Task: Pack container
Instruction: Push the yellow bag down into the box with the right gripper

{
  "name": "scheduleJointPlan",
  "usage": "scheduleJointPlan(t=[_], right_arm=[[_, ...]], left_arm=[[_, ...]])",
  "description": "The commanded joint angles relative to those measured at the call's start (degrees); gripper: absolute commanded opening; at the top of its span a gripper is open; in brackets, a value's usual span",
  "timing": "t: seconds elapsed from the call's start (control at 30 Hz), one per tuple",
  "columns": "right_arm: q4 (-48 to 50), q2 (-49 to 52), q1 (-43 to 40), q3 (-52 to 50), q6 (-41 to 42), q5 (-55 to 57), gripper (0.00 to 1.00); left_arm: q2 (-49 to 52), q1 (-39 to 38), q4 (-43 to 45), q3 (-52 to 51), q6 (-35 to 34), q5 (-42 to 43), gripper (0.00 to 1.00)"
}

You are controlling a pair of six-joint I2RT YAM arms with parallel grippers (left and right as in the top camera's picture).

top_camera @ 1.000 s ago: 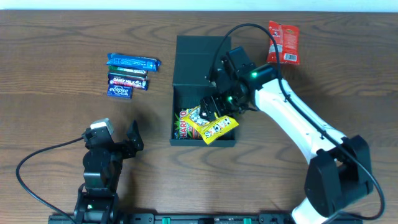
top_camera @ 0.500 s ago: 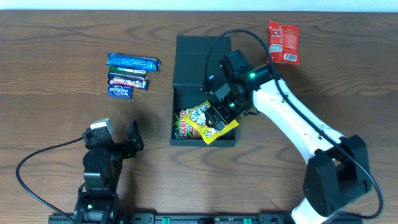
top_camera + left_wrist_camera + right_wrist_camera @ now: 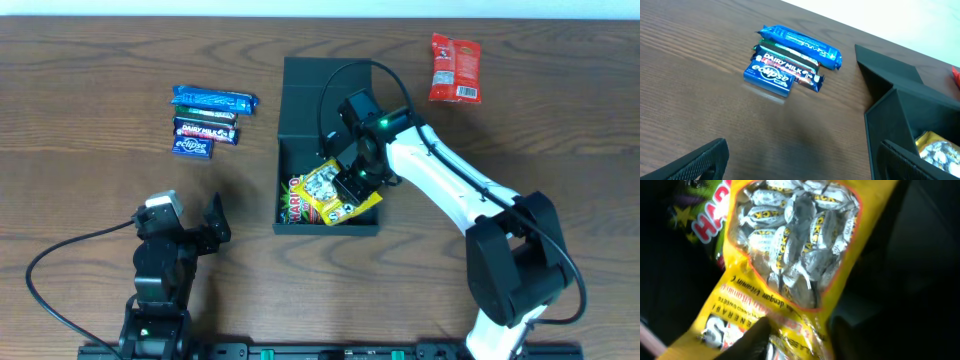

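The dark container (image 3: 325,228) stands open mid-table, its flap lid (image 3: 320,95) lying flat behind it. Inside lie a Haribo bag (image 3: 293,200) and a yellow bag of wrapped sweets (image 3: 335,195). My right gripper (image 3: 350,180) reaches down into the box. In the right wrist view its two dark fingers are closing on the crumpled lower edge of the yellow bag (image 3: 790,245), but the right gripper (image 3: 800,337) is not yet shut on it. My left gripper (image 3: 205,225) rests open near the front left, with only table between its fingers (image 3: 700,160). The container's corner (image 3: 890,125) shows at the right of the left wrist view.
A blue bar (image 3: 213,99), a Dairy Milk bar (image 3: 206,130) and a blue eclipse pack (image 3: 192,147) lie together left of the container. A red packet (image 3: 455,68) lies at the back right. The right arm's cable arcs over the lid.
The right gripper moved down into the box, and its jaws began to close on the yellow bag. The bag slid from overhanging the front right rim further inside. The left arm stayed still.
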Motion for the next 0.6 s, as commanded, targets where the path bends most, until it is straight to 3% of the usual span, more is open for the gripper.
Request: scheduleJointPlan(t=[0.0,0.17,0.57], right_arm=[[0.39,0.52,0.52,0.90,0.13,0.50,0.27],[0.92,0.50,0.52,1.20,5.16,0.48,0.01],[-0.66,0.44,0.52,4.09,35.15,-2.05,0.02]], left_arm=[[0.09,0.13,0.04,-0.07,1.07,0.20,0.95],[0.09,0.13,0.04,-0.07,1.07,0.20,0.95],[0.09,0.13,0.04,-0.07,1.07,0.20,0.95]])
